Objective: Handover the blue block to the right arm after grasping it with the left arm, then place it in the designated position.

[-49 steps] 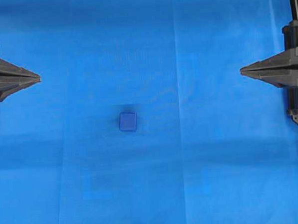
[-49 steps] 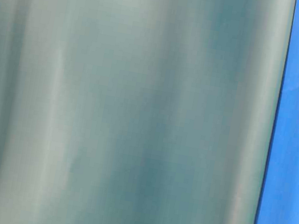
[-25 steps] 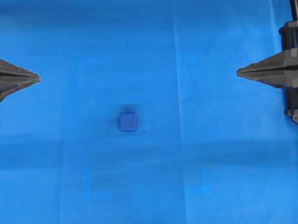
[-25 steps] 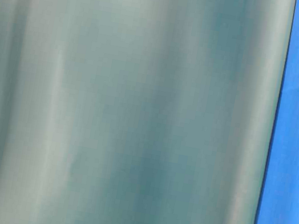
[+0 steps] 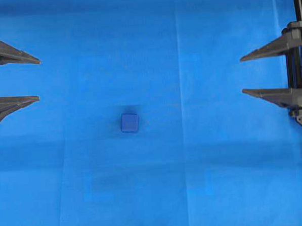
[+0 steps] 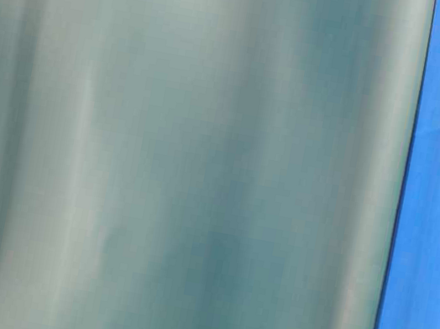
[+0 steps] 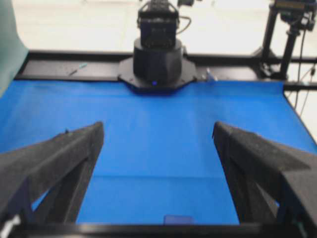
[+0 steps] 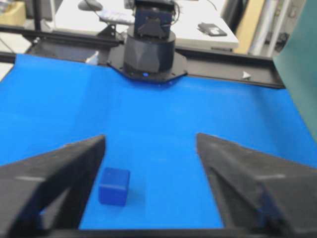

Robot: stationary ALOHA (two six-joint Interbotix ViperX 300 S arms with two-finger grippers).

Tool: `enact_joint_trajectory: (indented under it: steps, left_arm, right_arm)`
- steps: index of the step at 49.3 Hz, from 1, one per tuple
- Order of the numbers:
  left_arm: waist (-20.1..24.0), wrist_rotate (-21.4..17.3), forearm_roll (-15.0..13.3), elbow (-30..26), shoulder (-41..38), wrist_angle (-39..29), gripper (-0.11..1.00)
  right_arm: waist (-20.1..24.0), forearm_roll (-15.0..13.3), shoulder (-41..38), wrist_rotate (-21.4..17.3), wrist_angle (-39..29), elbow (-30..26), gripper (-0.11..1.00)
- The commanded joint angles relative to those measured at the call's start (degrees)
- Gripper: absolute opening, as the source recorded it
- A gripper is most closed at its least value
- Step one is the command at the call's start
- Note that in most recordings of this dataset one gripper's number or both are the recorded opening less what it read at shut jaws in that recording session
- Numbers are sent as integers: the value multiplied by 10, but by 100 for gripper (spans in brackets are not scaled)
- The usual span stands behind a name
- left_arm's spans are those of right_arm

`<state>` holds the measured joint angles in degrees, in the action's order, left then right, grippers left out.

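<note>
The blue block (image 5: 129, 122) lies on the blue cloth a little left of the middle in the overhead view. It also shows in the right wrist view (image 8: 114, 186) and as a sliver at the bottom edge of the left wrist view (image 7: 178, 219). My left gripper (image 5: 39, 80) is open and empty at the left edge, well apart from the block. My right gripper (image 5: 242, 76) is open and empty at the right edge. Both wrist views show the jaws spread wide over the cloth, the left gripper (image 7: 158, 134) and the right gripper (image 8: 150, 141).
The blue cloth (image 5: 195, 181) covers the whole table. A grey-green sheet (image 6: 178, 157) fills most of the table-level view. The opposite arm's black base stands at the far table edge in the left wrist view (image 7: 157, 59) and the right wrist view (image 8: 148, 54).
Both grippers were shut half a second ago and now stand wide open. The block has not moved.
</note>
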<state>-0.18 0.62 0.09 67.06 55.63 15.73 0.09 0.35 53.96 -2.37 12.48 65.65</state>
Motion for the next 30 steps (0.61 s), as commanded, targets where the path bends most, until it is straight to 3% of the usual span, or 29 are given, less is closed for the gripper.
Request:
enact_joint_trajectory:
  steps: [1, 16, 30]
  left_arm:
    - [0, 3, 0, -7, -2, 3, 93]
    - [0, 4, 0, -14, -28, 11, 93]
    - [0, 4, 0, -76, -159, 55, 93]
  right_arm:
    - [-1, 2, -3, -2, 4, -17, 94]
    - [-2, 2, -4, -2, 4, -17, 96]
    - [-4, 2, -4, -2, 4, -17, 96]
